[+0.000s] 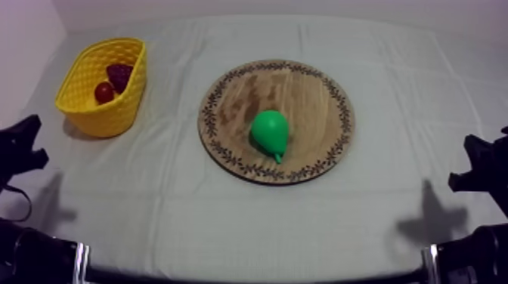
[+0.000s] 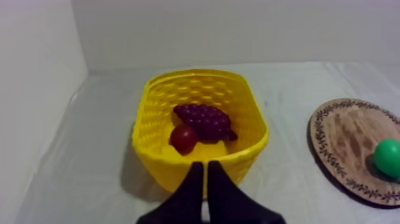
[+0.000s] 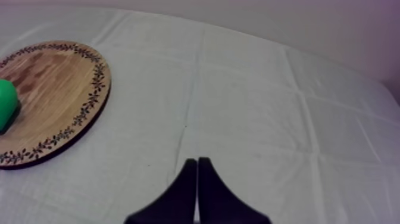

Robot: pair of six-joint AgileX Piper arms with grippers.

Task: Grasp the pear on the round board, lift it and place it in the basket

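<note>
The left arm is moving above its table side, the right arm rests at its side: left gripper and right gripper are each closed to a narrow wedge, holding nothing. The pear lies on its side on the wooden board, well apart from the yellow basket. Risk, my judgement: an off-centre pinch could roll the smooth pear away, and a high release could bounce it off the grapes and small red fruit already inside.

Black two-finger left gripper and right gripper both pinched into wedges; left arm moving at the left side, right arm parked lower right.
</note>
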